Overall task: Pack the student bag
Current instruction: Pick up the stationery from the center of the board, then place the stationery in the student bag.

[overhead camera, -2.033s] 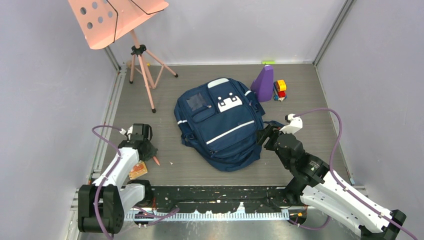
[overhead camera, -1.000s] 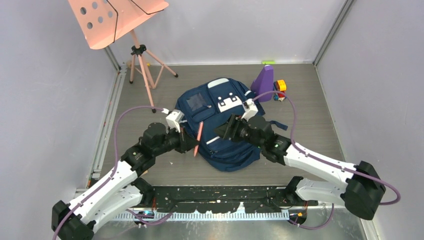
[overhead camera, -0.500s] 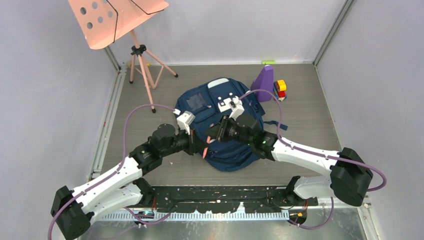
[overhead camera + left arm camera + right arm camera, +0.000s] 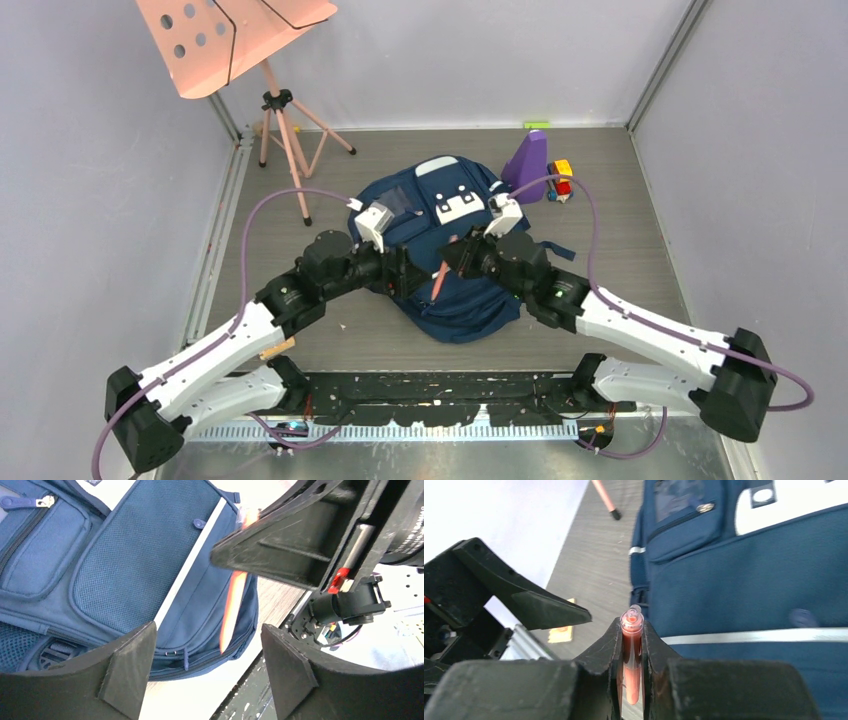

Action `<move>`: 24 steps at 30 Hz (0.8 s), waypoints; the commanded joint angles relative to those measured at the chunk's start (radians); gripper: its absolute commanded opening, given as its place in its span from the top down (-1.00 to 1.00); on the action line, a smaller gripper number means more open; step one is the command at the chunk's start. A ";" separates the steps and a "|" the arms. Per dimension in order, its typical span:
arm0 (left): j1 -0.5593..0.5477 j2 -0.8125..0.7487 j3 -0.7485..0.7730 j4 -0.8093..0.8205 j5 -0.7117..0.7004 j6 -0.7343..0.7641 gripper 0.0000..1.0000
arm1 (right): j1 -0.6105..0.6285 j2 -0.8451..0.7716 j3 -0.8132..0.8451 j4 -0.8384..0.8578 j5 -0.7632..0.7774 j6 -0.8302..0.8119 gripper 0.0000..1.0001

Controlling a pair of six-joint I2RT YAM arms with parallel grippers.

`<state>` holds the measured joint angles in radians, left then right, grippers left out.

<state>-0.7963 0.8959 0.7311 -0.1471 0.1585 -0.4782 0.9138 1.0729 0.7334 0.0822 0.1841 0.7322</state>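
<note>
The student bag [image 4: 465,310], navy blue with white stripes, lies flat at the table's middle with its front pockets up [image 4: 130,555]. Both grippers meet just above its front. My right gripper [image 4: 457,262] is shut on an orange-red pen [image 4: 440,277], which hangs tip down over the bag. In the right wrist view the pen [image 4: 631,616] sits clamped upright between the jaws of the right gripper [image 4: 631,632]. My left gripper [image 4: 408,275] is open, its wide-spread jaws [image 4: 207,630] apart from the pen [image 4: 232,605].
A pink music stand [image 4: 230,40] on a tripod [image 4: 285,130] stands at the back left. A purple wedge-shaped object [image 4: 527,165] and a yellow-red toy [image 4: 561,178] sit behind the bag at the right. A small wooden piece [image 4: 272,350] lies by the left arm.
The left gripper carried the pen over the bag and the right gripper closed on it. The left gripper has now opened and let go of the pen.
</note>
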 commanded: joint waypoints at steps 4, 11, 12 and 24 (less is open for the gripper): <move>-0.009 0.088 0.071 0.015 0.022 0.102 -0.70 | -0.067 -0.167 0.087 -0.298 0.260 -0.203 0.99; -0.170 0.276 0.182 -0.028 -0.145 0.299 -0.75 | -0.272 -0.213 0.170 -0.559 0.262 -0.273 0.99; -0.192 0.306 0.203 -0.032 -0.186 0.325 -0.75 | -0.289 -0.221 0.175 -0.578 0.264 -0.276 0.99; -0.291 0.527 0.316 0.023 -0.346 0.457 -0.82 | -0.386 -0.355 0.139 -0.810 0.261 -0.227 0.99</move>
<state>-1.0840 1.3956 0.9966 -0.1768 -0.1322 -0.0803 0.5323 0.7715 0.8776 -0.6735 0.4286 0.4816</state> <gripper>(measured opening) 0.906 0.181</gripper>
